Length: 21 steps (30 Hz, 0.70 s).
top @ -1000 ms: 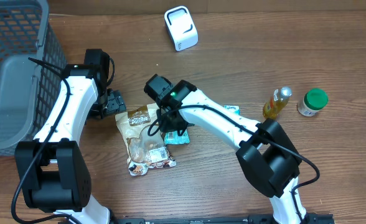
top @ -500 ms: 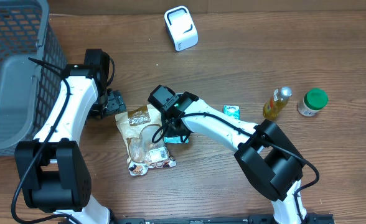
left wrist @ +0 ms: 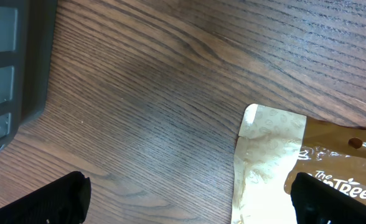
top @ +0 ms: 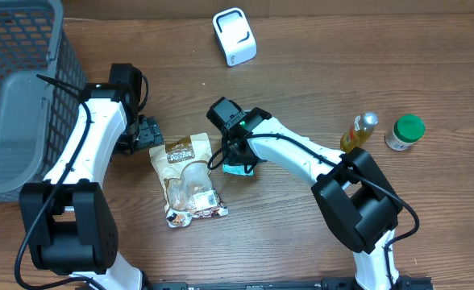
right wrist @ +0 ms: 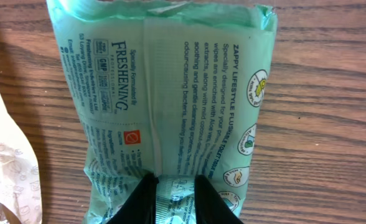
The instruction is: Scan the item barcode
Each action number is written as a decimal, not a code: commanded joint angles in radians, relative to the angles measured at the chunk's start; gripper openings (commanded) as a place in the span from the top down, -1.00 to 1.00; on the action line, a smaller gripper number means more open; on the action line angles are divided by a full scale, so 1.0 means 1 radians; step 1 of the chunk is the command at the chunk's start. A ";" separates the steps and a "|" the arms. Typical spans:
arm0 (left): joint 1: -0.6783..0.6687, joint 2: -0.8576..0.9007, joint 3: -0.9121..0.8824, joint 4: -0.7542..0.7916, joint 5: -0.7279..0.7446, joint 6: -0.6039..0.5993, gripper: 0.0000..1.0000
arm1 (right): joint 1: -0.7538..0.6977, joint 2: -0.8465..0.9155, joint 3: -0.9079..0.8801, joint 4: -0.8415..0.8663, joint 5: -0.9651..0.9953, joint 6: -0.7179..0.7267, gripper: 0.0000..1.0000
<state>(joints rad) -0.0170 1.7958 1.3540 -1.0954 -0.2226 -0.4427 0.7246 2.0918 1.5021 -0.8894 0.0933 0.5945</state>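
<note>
Near the middle of the surface, the right claw is opening over the near end of the green wipes packet. The packet lies printed back up, probably so its barcode can face the white scanner. The left claw gapes empty beside the snack pouch.

brown wooden table fills the view — grain running sideways, pale strip past its 12 o'clock edge.

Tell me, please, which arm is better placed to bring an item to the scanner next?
Right. The right gripper is opening over the end of the green wipes packet; the left gripper hangs open beside the snack bag, holding nothing.
</note>
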 commanded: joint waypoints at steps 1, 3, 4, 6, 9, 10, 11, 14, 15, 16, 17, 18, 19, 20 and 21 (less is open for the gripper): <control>0.003 0.011 0.000 0.001 -0.020 -0.007 -0.99 | -0.014 0.032 -0.041 -0.006 0.061 -0.019 0.57; 0.003 0.011 0.000 0.001 -0.020 -0.007 -0.99 | -0.014 0.031 -0.029 -0.020 0.053 -0.018 0.49; 0.003 0.011 0.000 0.001 -0.021 -0.007 -0.99 | -0.014 0.030 -0.012 -0.036 0.041 -0.018 0.41; 0.003 0.011 0.000 0.001 -0.020 -0.007 -0.99 | -0.014 0.030 0.044 -0.088 0.021 -0.018 0.29; 0.003 0.011 0.000 0.001 -0.020 -0.007 -0.99 | -0.014 0.030 0.123 -0.164 0.018 -0.018 0.20; 0.003 0.011 0.000 0.001 -0.020 -0.007 -0.99 | -0.014 0.030 0.139 -0.183 0.017 -0.018 0.17; 0.003 0.011 0.000 0.001 -0.020 -0.007 -1.00 | -0.014 0.030 0.150 -0.195 0.008 -0.018 0.14; 0.003 0.011 0.000 0.001 -0.021 -0.007 -0.99 | -0.014 0.030 0.149 -0.198 -0.077 -0.003 0.13; 0.003 0.011 0.000 0.001 -0.020 -0.007 -0.99 | -0.014 0.030 0.142 -0.198 -0.092 0.025 0.14; 0.003 0.011 0.000 0.001 -0.020 -0.007 -0.99 | -0.014 0.030 0.138 -0.202 -0.092 0.050 0.15; 0.003 0.011 0.000 0.001 -0.020 -0.007 -0.99 | -0.013 0.030 0.134 -0.206 -0.087 0.069 0.20; 0.003 0.011 0.000 0.001 -0.020 -0.007 -0.99 | -0.013 0.031 0.130 -0.206 -0.087 0.072 0.24; 0.003 0.011 0.000 0.001 -0.020 -0.007 -0.99 | -0.013 0.031 0.125 -0.204 -0.084 0.072 0.27; 0.003 0.011 0.000 0.001 -0.020 -0.007 -1.00 | -0.013 0.031 0.120 -0.205 -0.074 0.072 0.29; 0.003 0.011 0.000 0.001 -0.020 -0.007 -0.99 | -0.013 0.031 0.115 -0.205 -0.064 0.072 0.33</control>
<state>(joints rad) -0.0170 1.7958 1.3540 -1.0954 -0.2226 -0.4427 0.7139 2.1143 1.6283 -1.0954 0.0277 0.6338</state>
